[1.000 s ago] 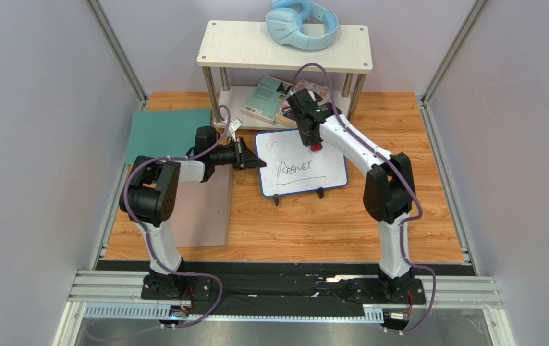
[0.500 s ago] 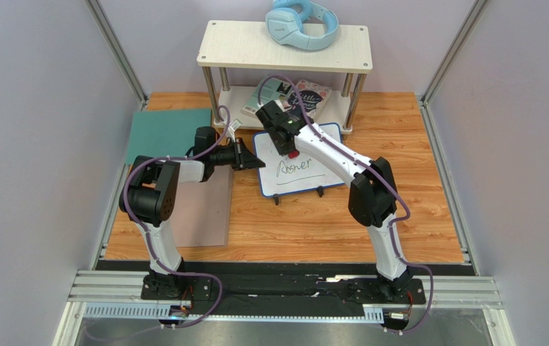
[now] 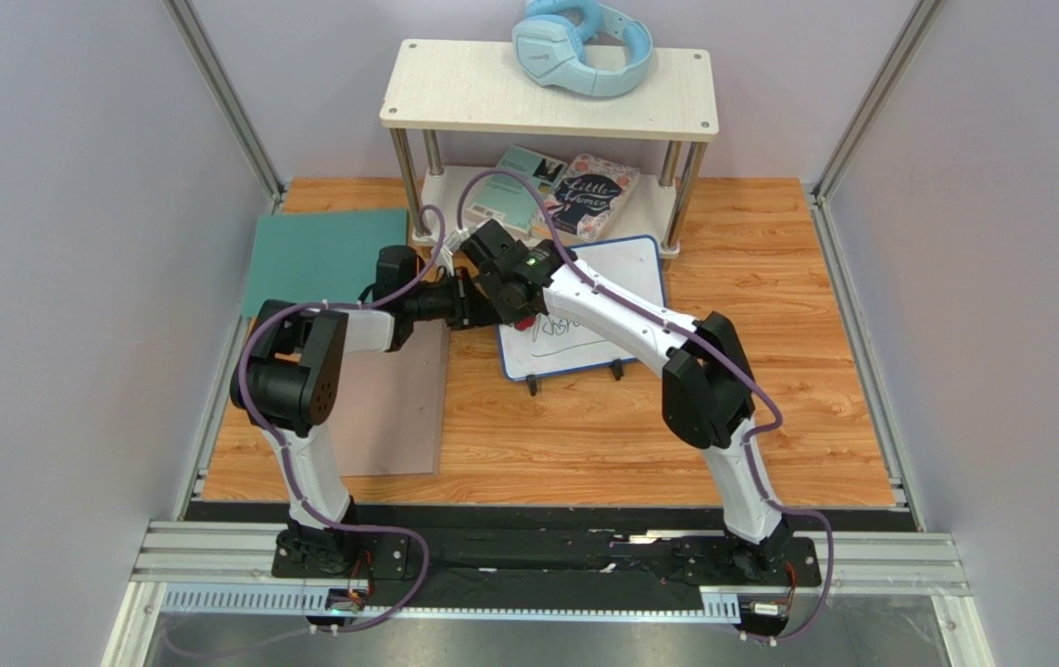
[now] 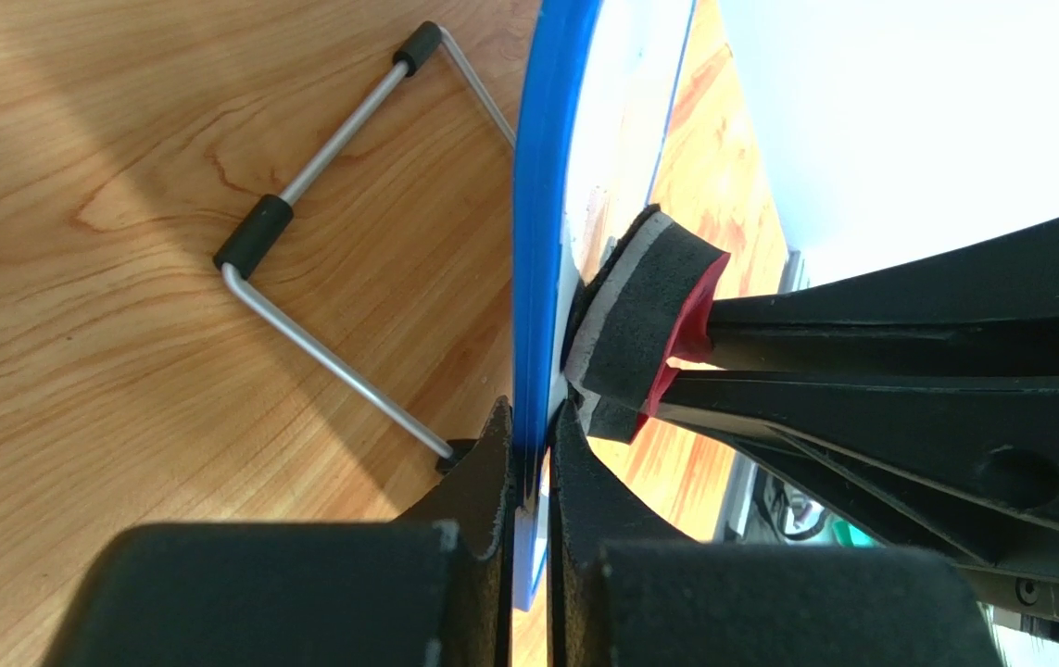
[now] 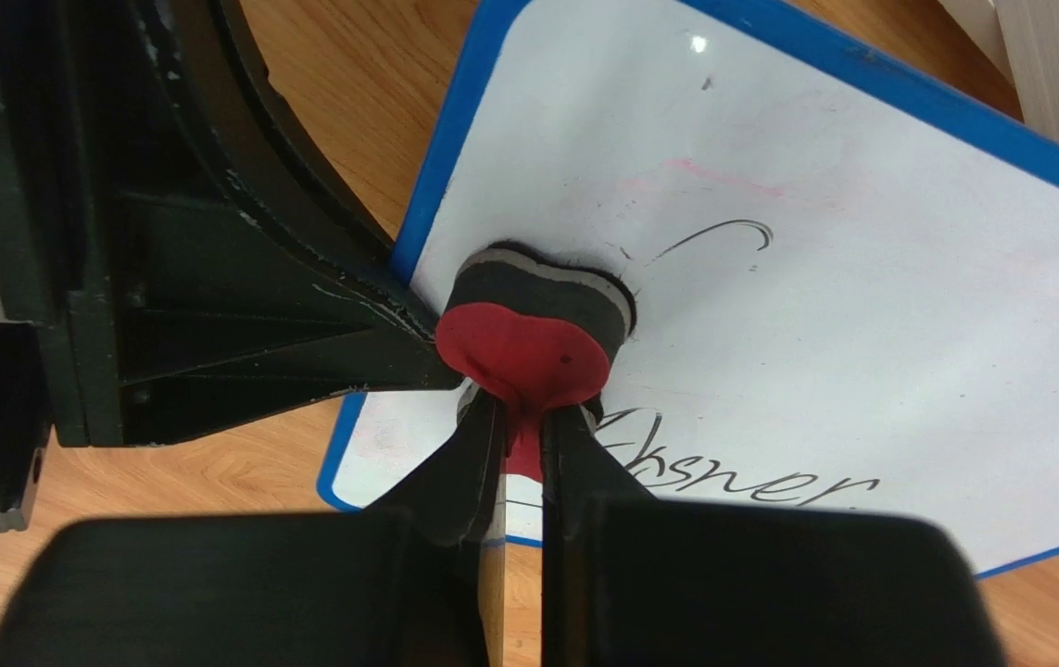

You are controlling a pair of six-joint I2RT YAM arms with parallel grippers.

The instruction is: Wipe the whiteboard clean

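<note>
From above, the whiteboard (image 3: 625, 278) is sitting propped at the middle of the wooden worktop (image 3: 771, 417), just near of a shelf (image 3: 549, 91) carrying blue headphones (image 3: 584, 49) and books (image 3: 570, 188). A teal mat (image 3: 319, 257) and a grey-brown mat (image 3: 396, 403) are lying to its left. Both arms are meeting at the board's left edge.

In the left wrist view, the left pincer (image 4: 532, 466) is clamping narrow on the board's blue frame, while a black-foam eraser (image 4: 639, 327) is pressing against the white face.

In the right wrist view, the right pincer (image 5: 521, 459) is squeezing the eraser's red grip, just beside black handwriting (image 5: 737, 480).
</note>
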